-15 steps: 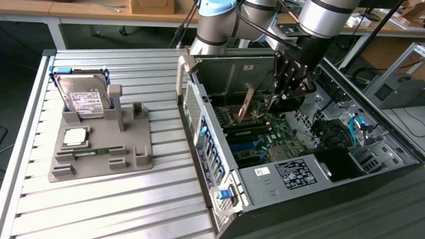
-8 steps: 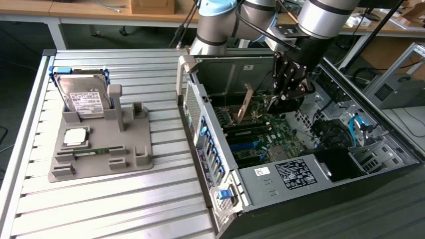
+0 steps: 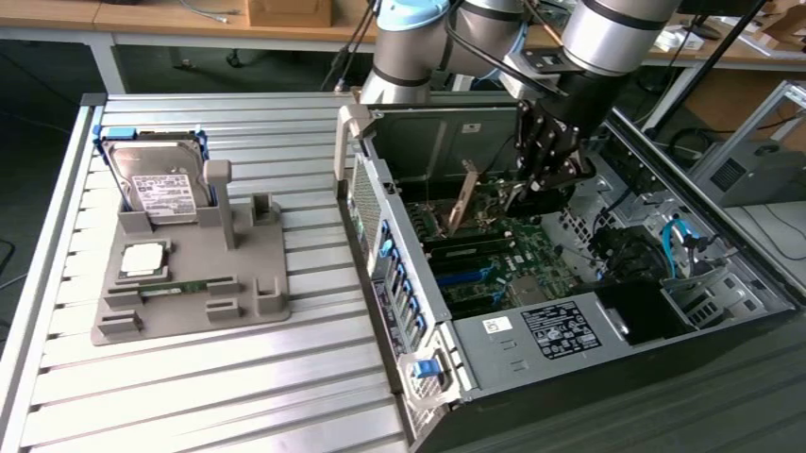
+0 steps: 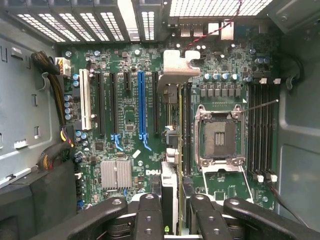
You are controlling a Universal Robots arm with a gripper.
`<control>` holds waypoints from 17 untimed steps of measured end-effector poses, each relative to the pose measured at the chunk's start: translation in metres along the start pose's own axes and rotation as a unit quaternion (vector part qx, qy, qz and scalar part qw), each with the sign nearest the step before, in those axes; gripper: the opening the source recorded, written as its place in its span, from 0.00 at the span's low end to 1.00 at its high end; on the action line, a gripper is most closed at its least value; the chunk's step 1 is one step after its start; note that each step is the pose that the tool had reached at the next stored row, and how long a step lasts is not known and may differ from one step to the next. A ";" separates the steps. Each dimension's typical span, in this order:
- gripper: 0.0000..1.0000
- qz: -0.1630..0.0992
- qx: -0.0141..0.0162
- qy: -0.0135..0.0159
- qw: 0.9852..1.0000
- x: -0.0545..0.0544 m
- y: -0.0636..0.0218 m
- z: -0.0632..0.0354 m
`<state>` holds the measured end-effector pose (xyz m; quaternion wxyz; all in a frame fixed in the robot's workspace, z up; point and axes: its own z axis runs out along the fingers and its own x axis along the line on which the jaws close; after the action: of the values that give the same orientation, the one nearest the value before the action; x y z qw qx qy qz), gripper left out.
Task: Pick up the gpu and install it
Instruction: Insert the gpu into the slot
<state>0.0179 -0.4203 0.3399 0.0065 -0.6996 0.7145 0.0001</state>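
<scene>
The gpu [image 3: 466,196] is inside the open computer case [image 3: 391,255], standing on edge. The gripper [image 3: 545,193] has it clamped between its fingers. In the exterior view the card reads as a thin tan strip, tilted, above the motherboard [image 3: 504,264]. It lies just toward the exterior view's left of the black fingers. The silver arm [image 3: 617,33] reaches down into the case from above.

The wrist view looks straight down the gpu [image 4: 172,150], so it appears edge-on as a narrow line running away from the gripper [image 4: 175,220]. Its pale metal bracket [image 4: 177,65] is at the far end, close to the vented rear wall [image 4: 220,7]. Dark fingers [image 4: 149,215] press against both faces of the card. The card sits between the blue slot [image 4: 141,107] and the empty processor socket [image 4: 220,137], in line with a black slot. I cannot tell whether its lower edge is seated.

Room is tight beside the card, with black slots running parallel on both sides. Beyond the socket are the memory slots [image 4: 262,125], crossed by a thin wire [image 4: 262,105]. Beyond the white slot [image 4: 85,100], a cable bundle [image 4: 50,65] hugs the case wall.

In the exterior view the case walls rise around the gripper, and the power supply [image 3: 554,326] fills the near end. Outside the case, toward the exterior view's left, a grey holder [image 3: 189,302] on the slatted table [image 3: 252,396] carries a hard drive [image 3: 158,184], well apart from the gripper.
</scene>
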 end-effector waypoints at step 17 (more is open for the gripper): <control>0.27 0.000 0.000 0.000 1.000 0.001 0.0051 0.0034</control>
<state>0.0128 -0.4210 0.3364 0.0063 -0.6996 0.7145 -0.0001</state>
